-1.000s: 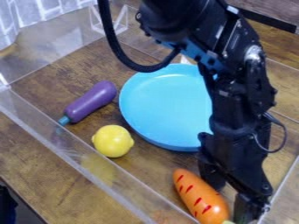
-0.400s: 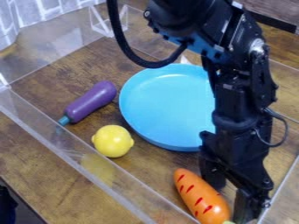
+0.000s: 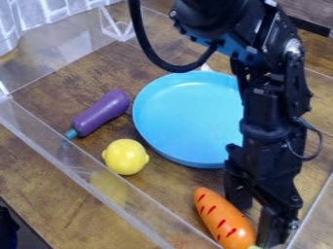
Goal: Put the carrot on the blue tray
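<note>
Nearest of all, the carrot point(image 3: 224, 220) is seen lying on the wooden table point(image 3: 78, 88) at the bottom of the view, just inside the clear wall point(image 3: 78, 160) — orange body flat, not lifted, well off the blue tray point(image 3: 189, 119). Just beside it, to its right, the gripper point(image 3: 276, 231) is pointed steeply downward with its dark fingers low at the carrot's end; the jaws are spread wide and nothing is grasped. So the task is judged barely begun: the approach is made, while closing on the carrot, lifting it and carrying it up to the tray are all left.

Further back, a yellow lemon point(image 3: 125, 156) is found near the tray's lower-left rim, and a purple eggplant point(image 3: 100, 113) lies beyond it. The tray itself sits empty in the middle.

Against the earlier frames, little is changed low down — the gripper is kept at the same spot, jaws equally wide — while the arm's upper links are shifted slightly rightward. No object is moved.
</note>
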You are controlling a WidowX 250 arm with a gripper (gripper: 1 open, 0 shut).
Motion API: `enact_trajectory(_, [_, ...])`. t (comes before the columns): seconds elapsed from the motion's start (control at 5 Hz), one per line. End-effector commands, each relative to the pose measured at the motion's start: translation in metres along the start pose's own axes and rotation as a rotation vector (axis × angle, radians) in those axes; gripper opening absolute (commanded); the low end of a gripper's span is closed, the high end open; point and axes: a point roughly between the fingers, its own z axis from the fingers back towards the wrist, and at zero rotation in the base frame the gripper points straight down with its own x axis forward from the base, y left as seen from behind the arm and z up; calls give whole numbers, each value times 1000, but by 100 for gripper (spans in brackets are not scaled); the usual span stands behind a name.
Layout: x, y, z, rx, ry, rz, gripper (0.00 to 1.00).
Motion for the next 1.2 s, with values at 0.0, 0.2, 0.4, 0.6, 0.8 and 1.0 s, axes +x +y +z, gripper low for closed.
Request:
enact_trajectory(0.0, [-1,6,-8,-11,48,-64,0])
enact_trajectory(0.2, [2,6,-3,-4,53,-43,0])
enact_trajectory(0.4, [5,7,2,5,56,-22,0])
enact_trajectory(0.6, [12,5,4,13,58,-2,0])
enact_trajectory(0.8, [18,6,6,23,60,16,0])
enact_trajectory(1.0, [16,0,19,28,76,-17,0])
